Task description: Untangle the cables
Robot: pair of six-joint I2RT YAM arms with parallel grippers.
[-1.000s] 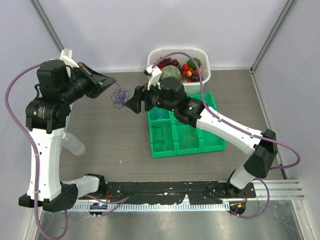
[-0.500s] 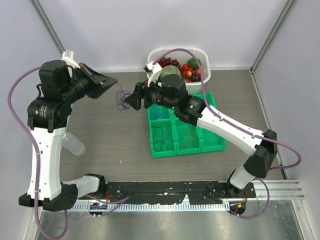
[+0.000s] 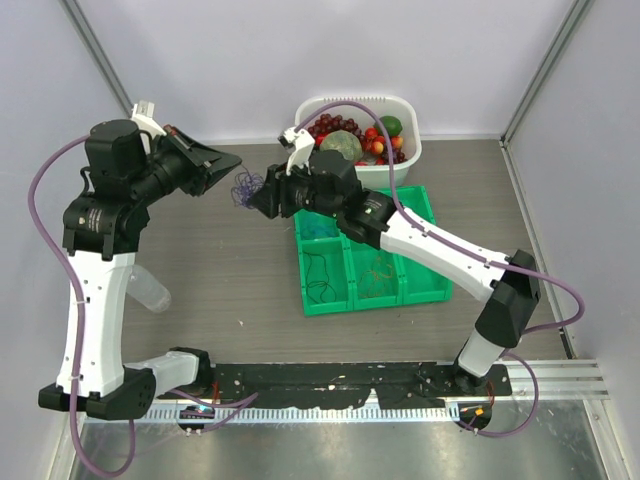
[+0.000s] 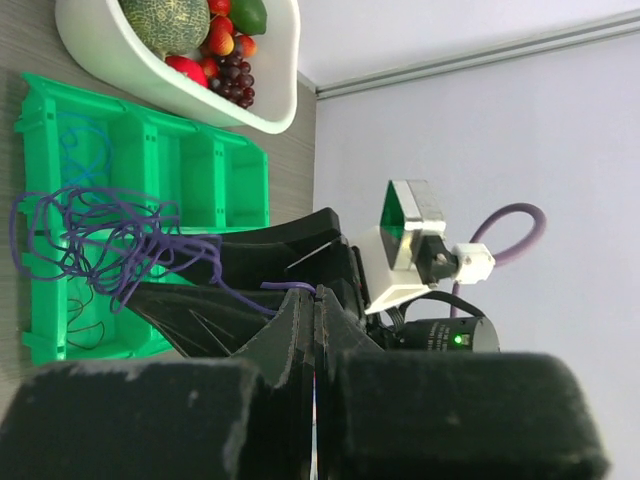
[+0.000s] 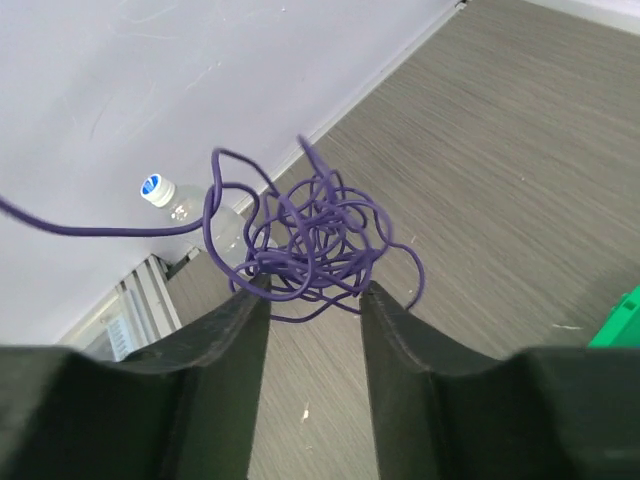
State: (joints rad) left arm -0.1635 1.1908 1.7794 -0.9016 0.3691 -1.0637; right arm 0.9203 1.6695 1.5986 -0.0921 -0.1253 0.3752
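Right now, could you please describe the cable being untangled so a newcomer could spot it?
Start at the white fruit basket at the far edge of the table. Just left of it, a purple cable tangle hangs in the air between the left gripper and right gripper. Unlike the cables lying in the green tray, it is purple and airborne.

Tangled purple cable (image 5: 312, 238), apparently aloft.

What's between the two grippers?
A tangled thin purple cable, between the left gripper and right gripper; the top external view shows it.
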